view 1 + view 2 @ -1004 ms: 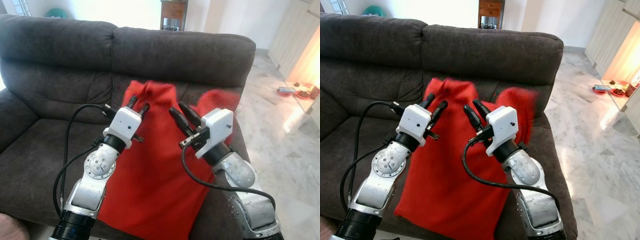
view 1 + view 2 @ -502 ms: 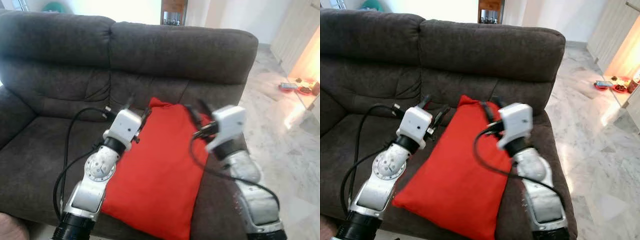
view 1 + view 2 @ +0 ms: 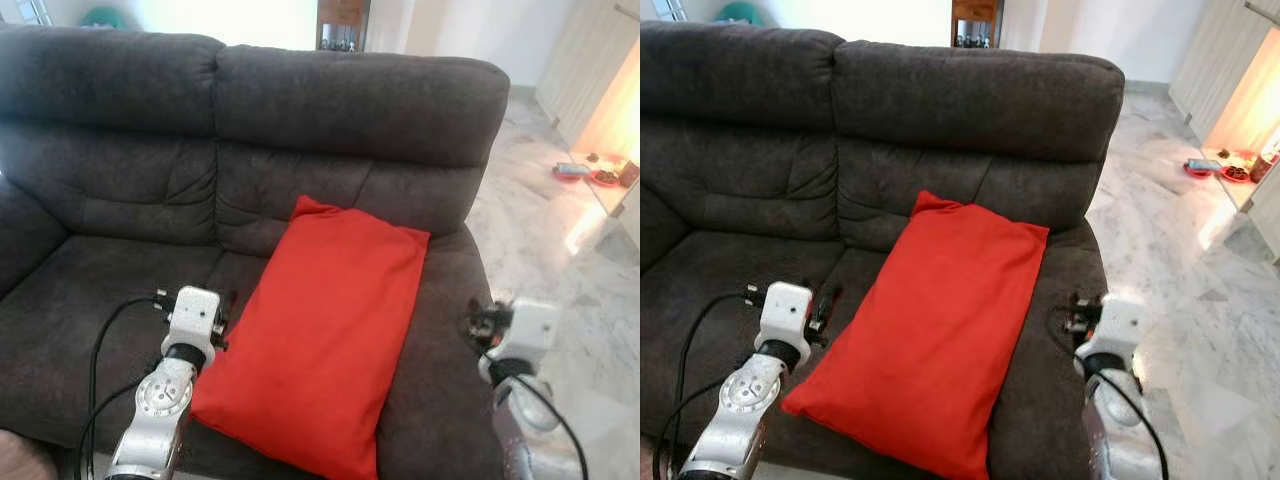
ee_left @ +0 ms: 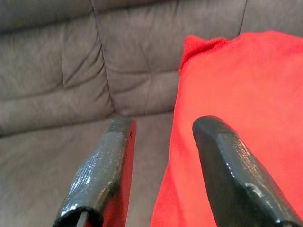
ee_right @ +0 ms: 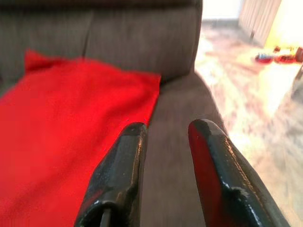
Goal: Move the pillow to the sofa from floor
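The red pillow (image 3: 325,335) lies on the right seat of the dark grey sofa (image 3: 360,100), its top end leaning against the backrest. My left gripper (image 4: 163,124) is low beside the pillow's left edge. It is open and holds nothing, and one finger (image 4: 102,175) is over the seat. My right gripper (image 5: 168,127) is low at the sofa's right side, apart from the pillow (image 5: 71,127), open and empty. In the left eye view the left wrist (image 3: 195,315) and the right wrist (image 3: 525,325) sit on either side of the pillow.
The left sofa seat (image 3: 90,300) is bare. To the right of the sofa is marble floor (image 3: 570,250), with small red dishes (image 3: 590,175) on it by the wall. A wooden cabinet (image 3: 342,15) stands behind the backrest.
The pillow has dropped from between the raised grippers onto the seat. Both arms have lowered and drawn back, the right one out to the sofa's right side.
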Controlling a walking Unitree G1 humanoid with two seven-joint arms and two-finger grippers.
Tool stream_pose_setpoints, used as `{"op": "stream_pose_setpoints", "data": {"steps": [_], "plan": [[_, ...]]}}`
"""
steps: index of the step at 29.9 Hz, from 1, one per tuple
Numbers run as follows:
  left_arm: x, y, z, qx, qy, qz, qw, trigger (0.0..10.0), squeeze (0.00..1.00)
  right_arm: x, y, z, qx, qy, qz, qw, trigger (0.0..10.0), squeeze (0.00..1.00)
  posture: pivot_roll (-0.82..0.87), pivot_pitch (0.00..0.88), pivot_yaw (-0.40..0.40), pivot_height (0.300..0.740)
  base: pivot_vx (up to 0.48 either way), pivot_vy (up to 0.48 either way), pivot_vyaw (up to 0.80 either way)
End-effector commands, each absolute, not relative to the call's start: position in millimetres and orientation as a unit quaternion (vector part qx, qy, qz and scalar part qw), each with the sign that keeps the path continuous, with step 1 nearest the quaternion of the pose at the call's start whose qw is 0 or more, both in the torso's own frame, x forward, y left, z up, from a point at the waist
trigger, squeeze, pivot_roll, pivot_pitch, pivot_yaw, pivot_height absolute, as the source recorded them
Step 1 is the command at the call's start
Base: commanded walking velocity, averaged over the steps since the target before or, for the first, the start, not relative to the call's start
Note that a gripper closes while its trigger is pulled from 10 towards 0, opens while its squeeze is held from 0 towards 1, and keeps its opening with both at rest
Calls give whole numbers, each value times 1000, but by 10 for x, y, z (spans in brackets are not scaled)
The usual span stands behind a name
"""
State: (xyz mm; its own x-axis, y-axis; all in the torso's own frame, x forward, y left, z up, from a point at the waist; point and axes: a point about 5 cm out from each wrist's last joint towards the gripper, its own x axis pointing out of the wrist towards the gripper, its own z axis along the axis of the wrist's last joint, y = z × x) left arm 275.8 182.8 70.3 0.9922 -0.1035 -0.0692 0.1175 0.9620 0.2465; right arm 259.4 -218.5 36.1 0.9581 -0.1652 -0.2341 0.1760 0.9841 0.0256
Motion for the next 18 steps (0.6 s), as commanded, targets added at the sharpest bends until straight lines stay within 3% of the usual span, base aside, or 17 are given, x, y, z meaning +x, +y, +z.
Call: {"op": "stream_pose_setpoints", "data": {"steps": [1, 11, 18], "plan": [[2700, 1870, 597, 127, 46, -53, 989, 10000, 0, 2474, -2296, 153, 13, 157, -119, 980, 10000, 0, 74, 34, -35, 740, 0, 0, 0], [2541, 1805, 247, 131, 94, -70, 984, 10000, 0, 2145, -2293, -357, 50, 240, -120, 962, 10000, 0, 80, 15, -36, 740, 0, 0, 0], [2527, 1791, 253, 118, 79, -78, 987, 10000, 0, 2183, -2217, -302, 69, 186, -106, 974, 10000, 0, 71, 0, -28, 740, 0, 0, 0]]}}
